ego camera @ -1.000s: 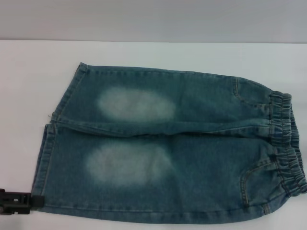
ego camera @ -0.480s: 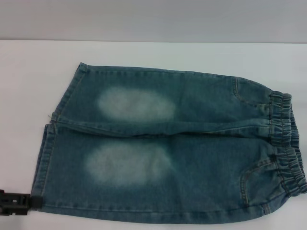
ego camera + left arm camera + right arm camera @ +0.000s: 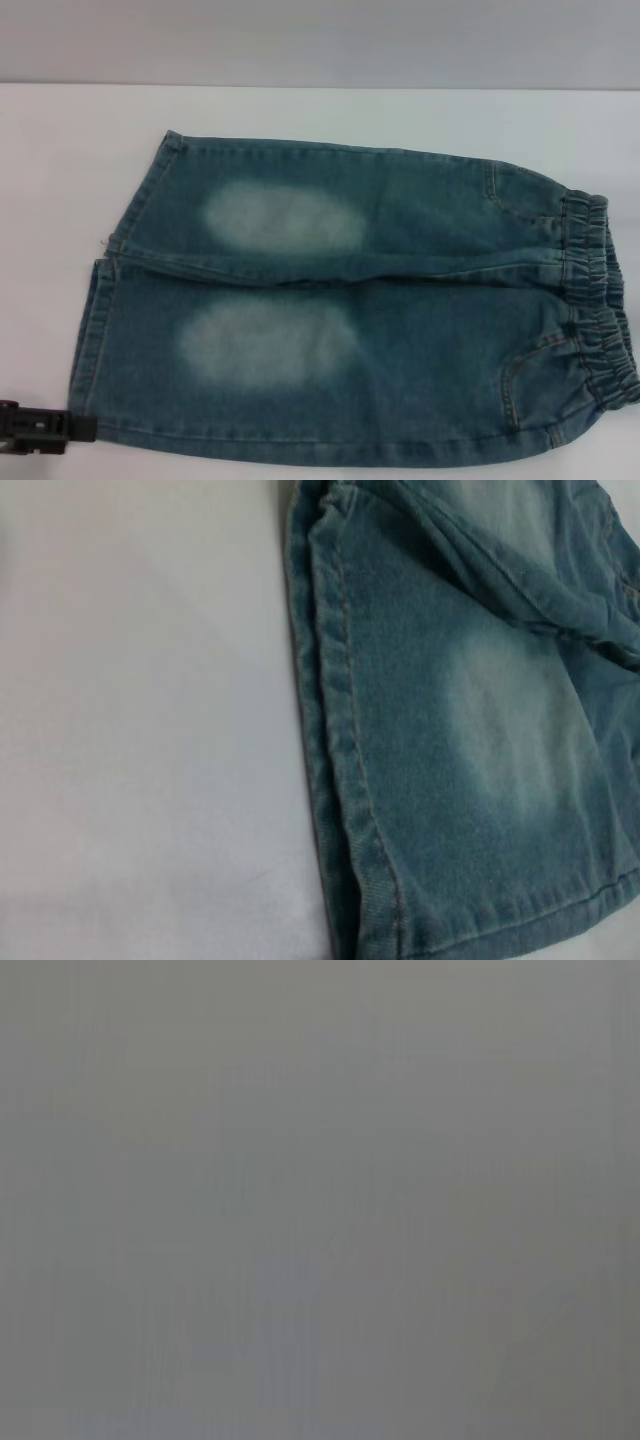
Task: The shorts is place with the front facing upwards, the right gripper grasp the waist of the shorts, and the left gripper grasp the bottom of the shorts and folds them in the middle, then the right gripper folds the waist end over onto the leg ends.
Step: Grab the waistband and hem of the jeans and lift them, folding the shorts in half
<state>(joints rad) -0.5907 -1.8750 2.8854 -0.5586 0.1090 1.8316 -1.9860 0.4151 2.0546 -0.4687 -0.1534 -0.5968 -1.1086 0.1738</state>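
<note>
At the near left corner of the head view, the left gripper [image 3: 45, 432] pokes in as a black, open-framed bar lying low over the white table [image 3: 60, 200]. Its tip sits at the near corner of the bottom of the shorts [image 3: 100, 330]; whether it touches the cloth cannot be told, but its fingers are apart. It carries nothing that can be seen.

The shorts [image 3: 400, 340] lie flat and front up, spread across the table just beyond and to the right of that gripper. They are blue denim with a pale, faded oval on each thigh, and stitched pocket seams near the waist [image 3: 600, 300], a ruched elastic band at the far right. The two leg hems are straight and double-stitched; the left wrist view shows the nearer hem [image 3: 340, 730] as a thick folded edge against bare table [image 3: 140, 730].

The right gripper shows in no view; its wrist camera gives only plain grey.
</note>
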